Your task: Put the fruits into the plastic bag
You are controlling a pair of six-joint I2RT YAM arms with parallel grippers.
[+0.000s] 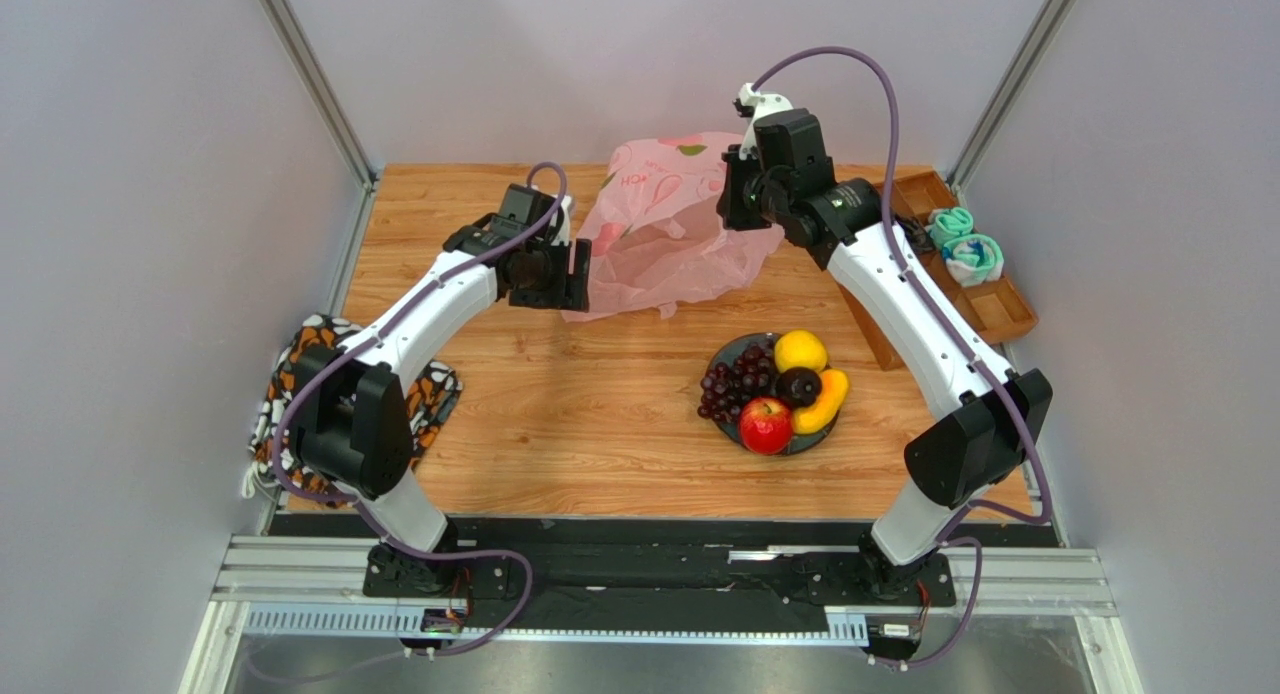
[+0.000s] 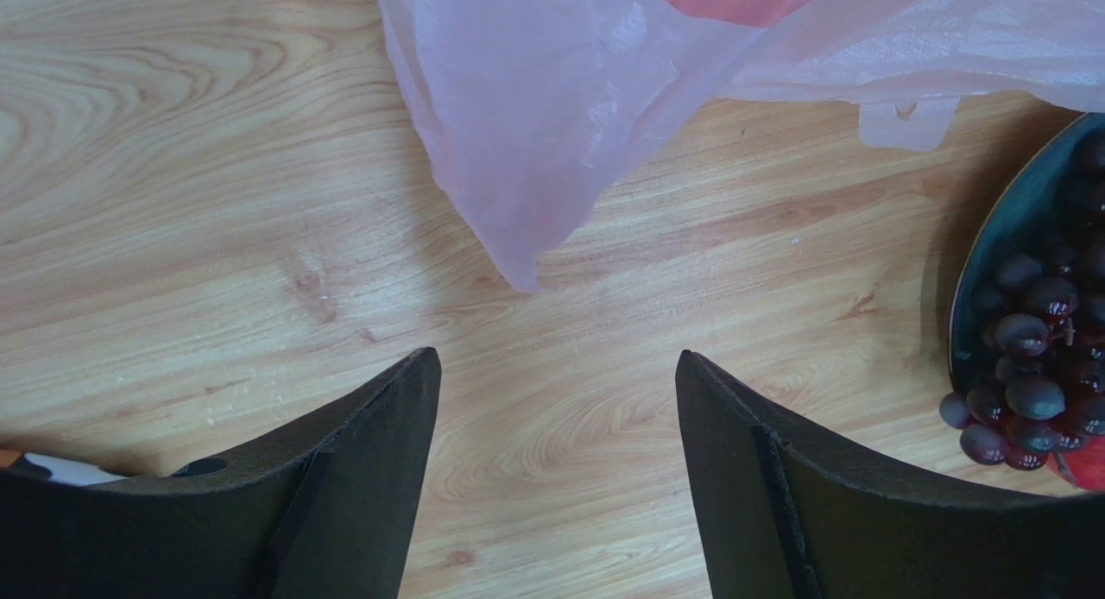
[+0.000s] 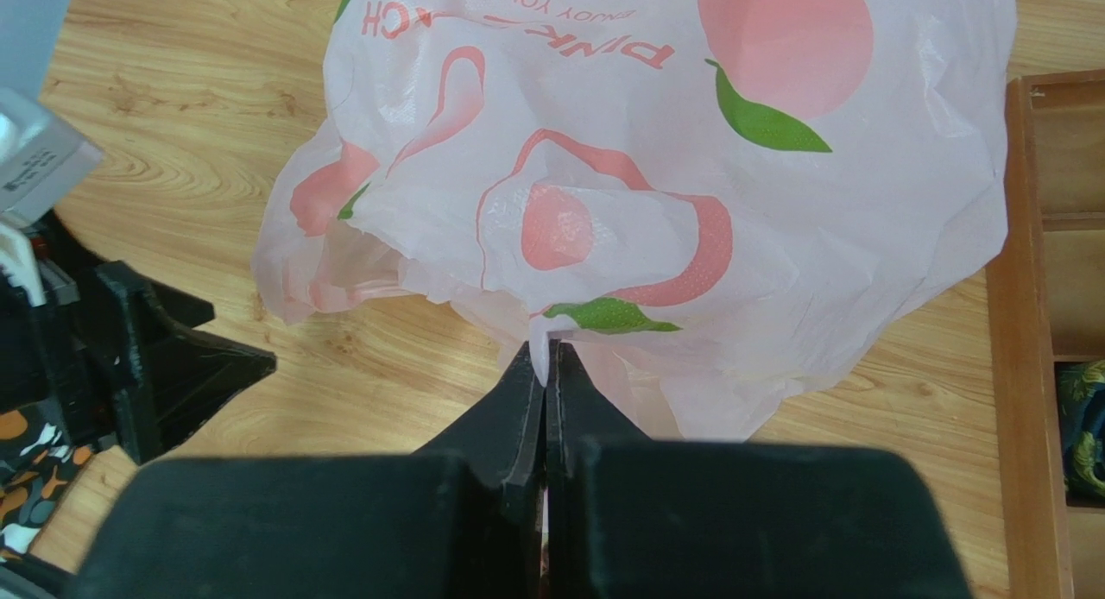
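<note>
The pink plastic bag (image 1: pixel 669 229) printed with peaches lies at the back middle of the table. My right gripper (image 1: pixel 736 199) is shut on the bag's edge (image 3: pixel 549 344) and holds it up. My left gripper (image 1: pixel 574 282) is open and empty just left of the bag's lower corner (image 2: pixel 519 256); its fingers (image 2: pixel 389 418) hang over bare wood. The fruits sit on a dark plate (image 1: pixel 736 432): red apple (image 1: pixel 765 423), yellow citrus (image 1: pixel 800 349), banana (image 1: pixel 825 402), dark plum (image 1: pixel 796 385) and purple grapes (image 1: pixel 733 382). The grapes (image 2: pixel 1031 366) also show in the left wrist view.
A wooden tray (image 1: pixel 962 274) at the right edge holds teal coiled bundles (image 1: pixel 962 244). An orange-black patterned cloth (image 1: pixel 323 379) lies at the left edge beside the left arm. Grey walls close in both sides and the back.
</note>
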